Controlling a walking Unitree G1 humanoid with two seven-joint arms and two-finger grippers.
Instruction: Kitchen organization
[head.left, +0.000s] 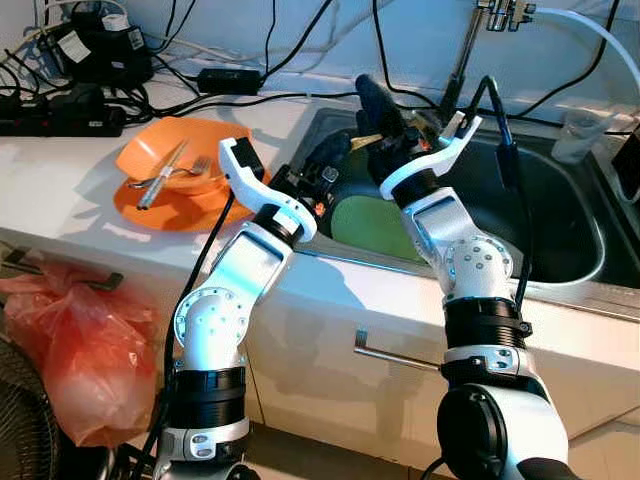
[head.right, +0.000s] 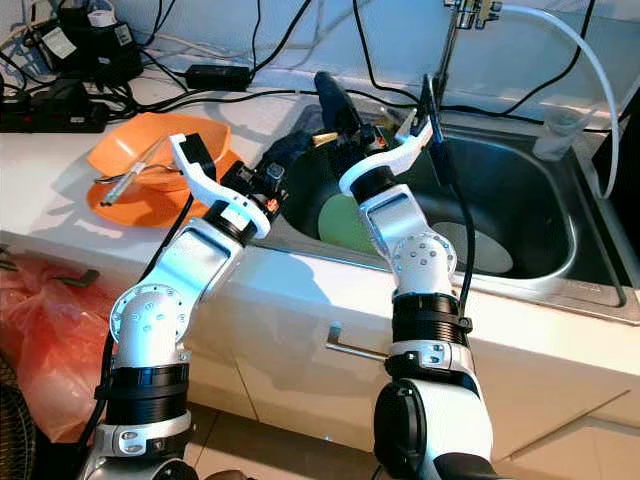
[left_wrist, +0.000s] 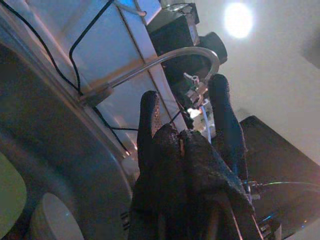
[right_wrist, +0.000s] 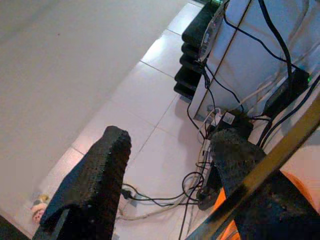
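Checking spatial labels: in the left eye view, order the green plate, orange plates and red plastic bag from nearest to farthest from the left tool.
1. Round green plate, in the sink beside the left tool.
2. Stacked orange plates, on the counter to its left.
3. Red plastic bag, hanging below the counter.

We see an orange plate with an orange bowl on the white counter at the left. A lime-green plate and a white one lie in the grey steel sink. Both arms are silver-white with black fingers. A red bag hangs near left. Black cables cross the pale wall.
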